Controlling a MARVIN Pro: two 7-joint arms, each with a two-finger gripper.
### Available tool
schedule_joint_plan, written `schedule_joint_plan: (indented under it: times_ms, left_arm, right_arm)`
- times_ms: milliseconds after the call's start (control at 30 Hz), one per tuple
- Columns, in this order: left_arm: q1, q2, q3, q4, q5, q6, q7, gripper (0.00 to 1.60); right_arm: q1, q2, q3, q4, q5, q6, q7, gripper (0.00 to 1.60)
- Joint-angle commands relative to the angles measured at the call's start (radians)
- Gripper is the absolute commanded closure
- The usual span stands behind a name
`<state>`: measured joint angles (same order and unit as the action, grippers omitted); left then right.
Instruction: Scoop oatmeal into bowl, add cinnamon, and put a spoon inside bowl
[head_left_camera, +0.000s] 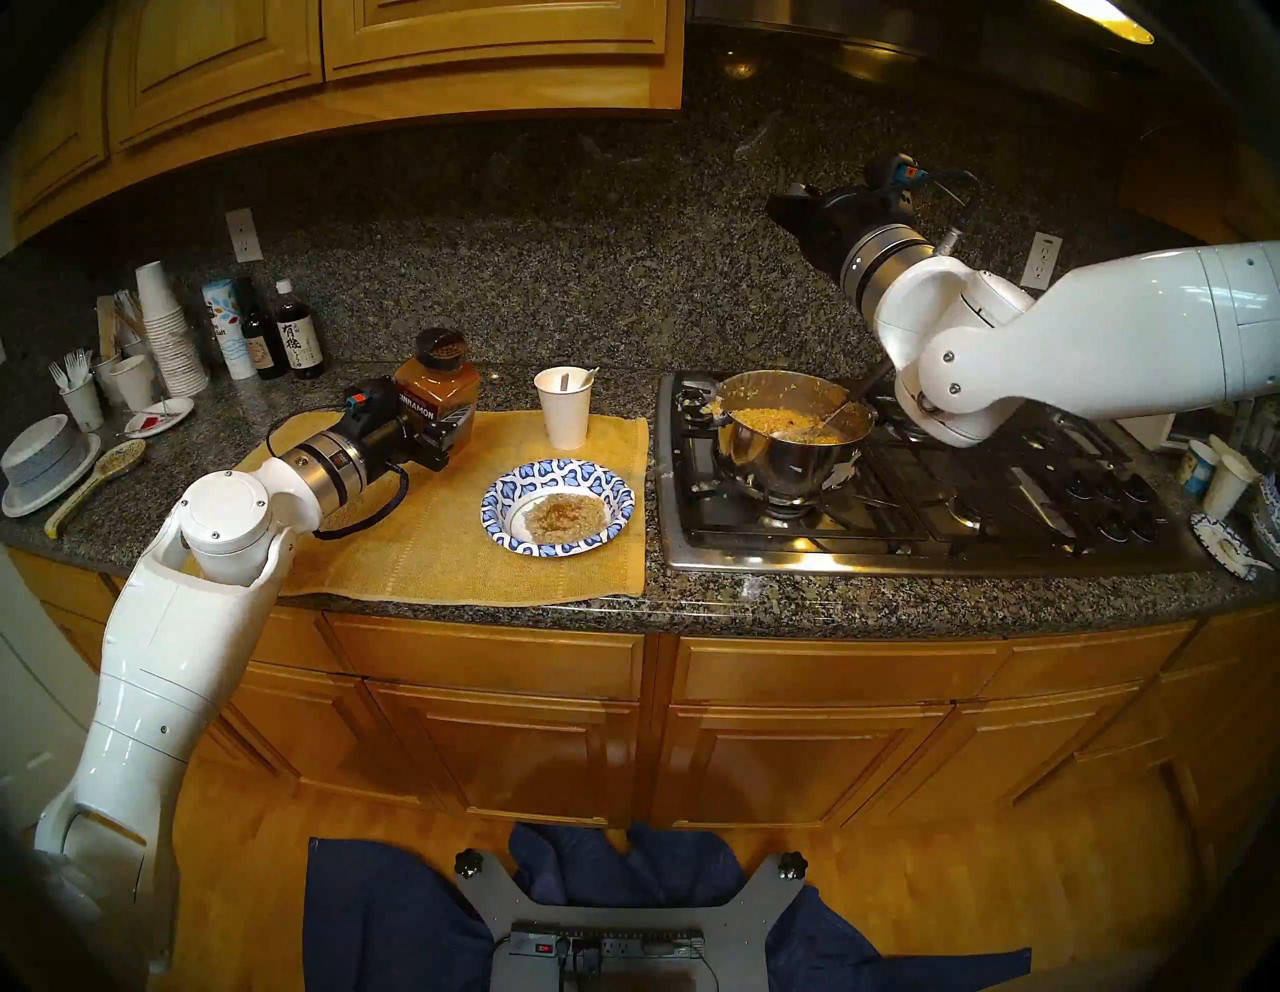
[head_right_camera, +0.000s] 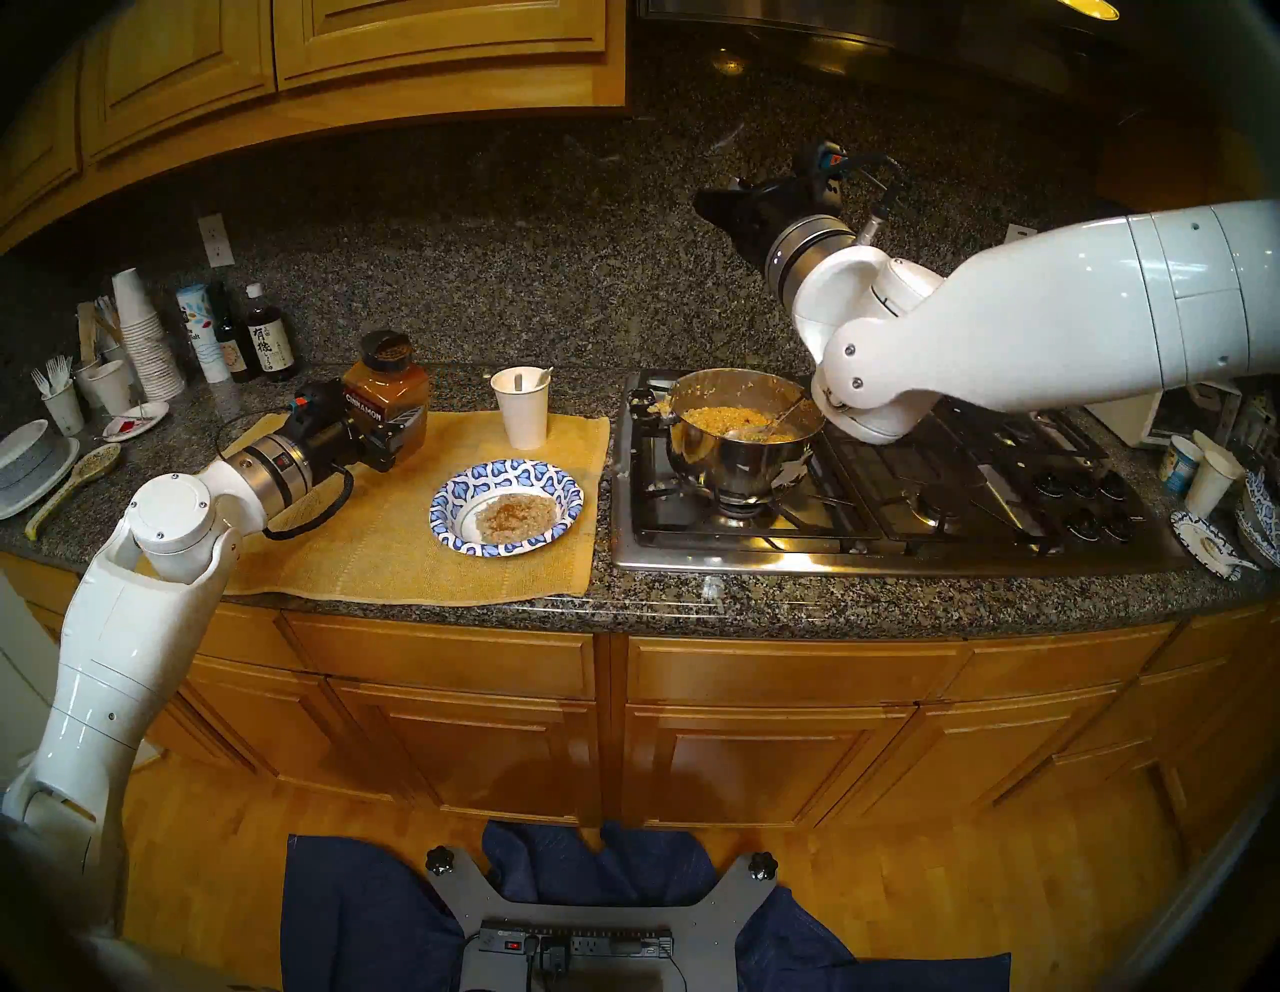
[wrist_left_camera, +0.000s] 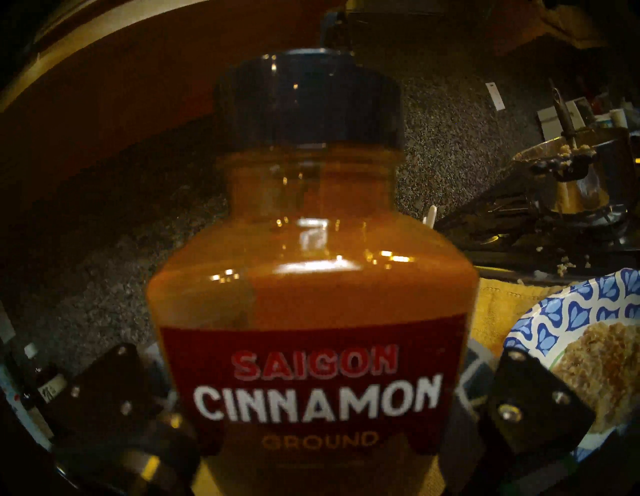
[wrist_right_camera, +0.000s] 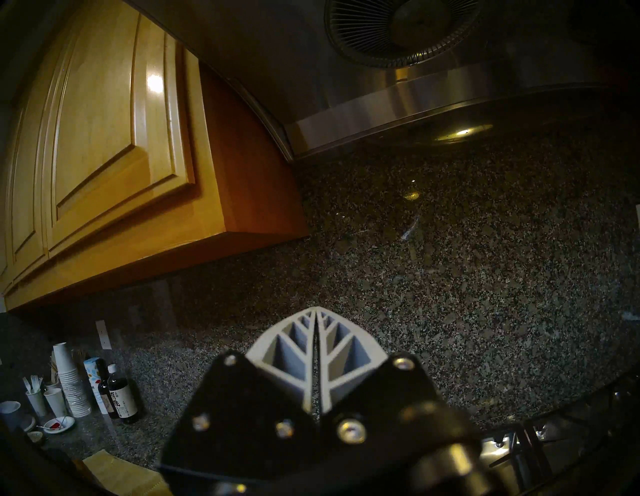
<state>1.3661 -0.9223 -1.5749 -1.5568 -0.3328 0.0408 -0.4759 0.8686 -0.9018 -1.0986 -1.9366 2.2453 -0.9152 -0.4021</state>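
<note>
1. Head stereo left view: the left gripper is clamping its fingers on the lower body of the cinnamon, holding the bottle upright over the back left of the yellow towel, just clear of the bowl. The bowl is sitting at the right end of the towel with the oatmeal in its centre, a brown dusting showing on top, so the bottle is probably being taken back to be set down. The spoon is standing in a white paper cup behind the bowl, handy for the last step.

2. Head stereo right view: the right gripper is hanging high above the stove, its fingers pressed together and holding nothing, parked clear of the work. The pot is sitting on a burner, more oatmeal inside, with a metal serving spoon resting in it.

3. Left wrist view: the cinnamon is filling the picture, label facing the camera, cap on top, the black finger mounts flanking its sides low down. A low grip is leaving the cap end free for shaking. The bowl's patterned rim is showing at the right edge.

4. Right wrist view: the grey ribbed fingers are meeting at the tips, aimed at the granite backsplash.
</note>
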Motion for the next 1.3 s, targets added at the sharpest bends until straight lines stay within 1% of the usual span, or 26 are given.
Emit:
schedule_joint_plan:
  times_ms: [0,133,267,400,500,700,967,1000,1100,1267]
  left_arm:
    - [-0.088,-0.015,-0.04,0.017,-0.069,-0.011,-0.028,1.6]
    - [-0.101,-0.042,-0.048,0.043,-0.111,0.001,-0.046,1.6]
    - [-0.115,-0.06,-0.045,0.065,-0.127,0.005,-0.054,1.6]
    - [-0.138,-0.094,-0.057,0.101,-0.173,0.024,-0.06,1.6]
    - [-0.155,-0.111,-0.056,0.129,-0.193,0.034,-0.064,1.6]
    - [-0.179,-0.129,-0.051,0.174,-0.208,0.046,-0.073,1.6]
    - [-0.193,-0.133,-0.037,0.203,-0.186,0.04,-0.076,1.6]
    - [-0.194,-0.129,-0.03,0.203,-0.171,0.038,-0.069,1.6]
    - [-0.195,-0.132,-0.028,0.211,-0.165,0.036,-0.068,1.6]
    - [-0.189,-0.124,-0.014,0.207,-0.132,0.027,-0.054,1.6]
  right_arm:
    - [0.032,0.005,0.02,0.015,0.0,-0.01,-0.002,1.6]
    - [0.033,0.007,0.019,0.014,0.0,-0.01,-0.001,1.6]
    - [0.034,0.008,0.019,0.014,0.0,-0.009,0.0,1.6]
    - [0.034,0.008,0.018,0.014,-0.001,-0.008,0.001,1.6]
    - [0.035,0.009,0.017,0.015,-0.002,-0.007,0.002,1.6]
    - [0.036,0.01,0.016,0.015,-0.001,-0.005,0.003,1.6]
    - [0.036,0.01,0.017,0.017,0.0,-0.004,0.003,1.6]
    - [0.035,0.01,0.017,0.017,0.0,-0.004,0.003,1.6]
    - [0.033,0.009,0.018,0.018,0.001,-0.004,0.003,1.6]
    - [0.03,0.008,0.019,0.02,0.003,-0.004,0.003,1.6]
